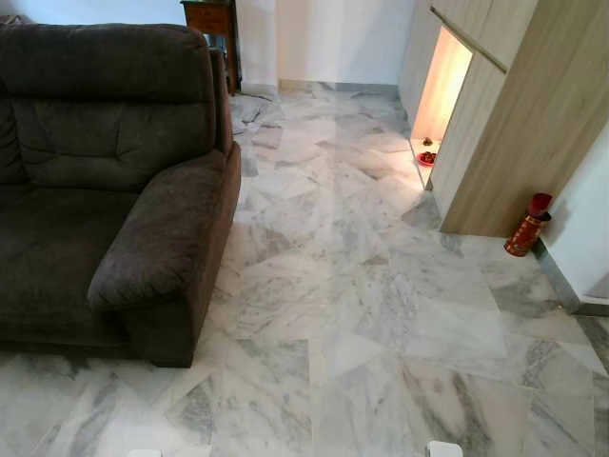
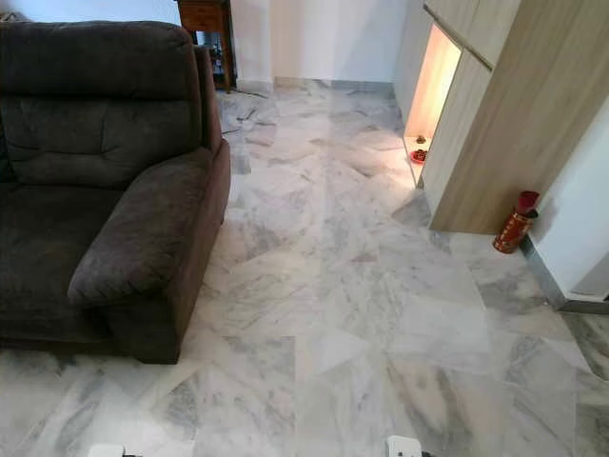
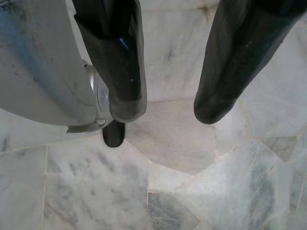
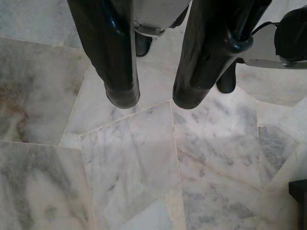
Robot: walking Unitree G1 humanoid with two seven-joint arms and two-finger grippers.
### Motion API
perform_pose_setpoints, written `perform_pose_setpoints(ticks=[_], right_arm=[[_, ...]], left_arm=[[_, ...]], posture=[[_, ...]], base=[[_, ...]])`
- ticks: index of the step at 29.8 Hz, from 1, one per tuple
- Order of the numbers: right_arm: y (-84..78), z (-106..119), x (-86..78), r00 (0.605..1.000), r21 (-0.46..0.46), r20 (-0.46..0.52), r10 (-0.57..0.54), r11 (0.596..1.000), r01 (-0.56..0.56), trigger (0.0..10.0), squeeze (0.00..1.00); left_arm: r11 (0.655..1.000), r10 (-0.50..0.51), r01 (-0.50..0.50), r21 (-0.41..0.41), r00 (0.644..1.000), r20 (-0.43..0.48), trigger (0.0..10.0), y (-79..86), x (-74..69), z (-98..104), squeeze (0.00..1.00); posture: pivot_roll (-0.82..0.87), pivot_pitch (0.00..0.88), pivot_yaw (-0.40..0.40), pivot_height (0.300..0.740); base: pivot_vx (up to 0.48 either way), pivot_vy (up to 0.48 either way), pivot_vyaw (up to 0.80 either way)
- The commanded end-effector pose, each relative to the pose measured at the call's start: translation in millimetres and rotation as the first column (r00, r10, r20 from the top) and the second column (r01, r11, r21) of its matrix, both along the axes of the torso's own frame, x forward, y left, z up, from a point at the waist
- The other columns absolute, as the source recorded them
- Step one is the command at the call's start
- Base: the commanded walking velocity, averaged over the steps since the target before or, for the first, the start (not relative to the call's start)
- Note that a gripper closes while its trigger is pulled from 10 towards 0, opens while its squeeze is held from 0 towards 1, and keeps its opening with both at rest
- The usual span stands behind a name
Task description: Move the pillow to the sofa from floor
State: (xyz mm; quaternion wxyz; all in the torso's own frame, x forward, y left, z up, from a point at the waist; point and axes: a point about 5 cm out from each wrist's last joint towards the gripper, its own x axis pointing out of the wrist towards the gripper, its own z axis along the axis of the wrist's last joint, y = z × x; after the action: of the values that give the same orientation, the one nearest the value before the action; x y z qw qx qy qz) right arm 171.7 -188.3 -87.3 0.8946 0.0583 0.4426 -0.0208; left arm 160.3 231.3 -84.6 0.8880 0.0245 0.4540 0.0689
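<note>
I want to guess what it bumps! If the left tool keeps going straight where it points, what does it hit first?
Probably the floor. The left tool points down at bare marble, nothing between.

Head views are evenly and fairly brightly lit, sharp, with no motion blur. The strongest light source is a warm glowing niche in the wooden cabinet, overexposed to near white. The marble floor shows soft sheen beside it. The dark sofa loses detail in its shaded seat. Wrist views are dimmer; the near black fingers are slightly soft, with small highlights.
</note>
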Motion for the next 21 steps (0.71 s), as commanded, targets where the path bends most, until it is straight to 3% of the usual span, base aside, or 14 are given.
perform_pose_setpoints(ticks=[1,15,17,21], right_arm=[[6.6,-0.3,3.8,0.99,-0.029,-0.056,0.133,0.99,-0.135,10.0,0.0],[6.6,-0.3,3.8,0.99,-0.029,-0.056,0.133,0.99,-0.135,10.0,0.0],[1.9,4.7,13.1,0.999,0.014,0.003,-0.047,0.999,0.047,10.0,0.0],[2.8,5.1,14.3,0.997,0.034,0.005,-0.076,0.997,0.076,10.0,0.0]], left_arm=[[0.997,-0.052,0.052,0.051,0.999,-0.01,10.0,-8.3,11.9,2.5,0.0],[0.997,-0.052,0.052,0.051,0.999,-0.01,10.0,-8.3,11.9,2.5,0.0],[0.986,-0.15,0.148,0.08,0.988,0.019,10.0,-8.8,19.8,7.0,0.0],[0.984,-0.157,0.154,0.085,0.987,0.028,10.0,-8.5,20.9,7.9,0.0]], posture=[[0.02,0.085,0.042,0.74],[0.02,0.085,0.042,0.74],[0.03,0.084,0.052,0.74],[0.03,0.077,0.053,0.74]], base=[[0.0,0.0,0.0],[0.0,0.0,0.0],[0.0,0.0,0.0],[0.0,0.0,0.0]])
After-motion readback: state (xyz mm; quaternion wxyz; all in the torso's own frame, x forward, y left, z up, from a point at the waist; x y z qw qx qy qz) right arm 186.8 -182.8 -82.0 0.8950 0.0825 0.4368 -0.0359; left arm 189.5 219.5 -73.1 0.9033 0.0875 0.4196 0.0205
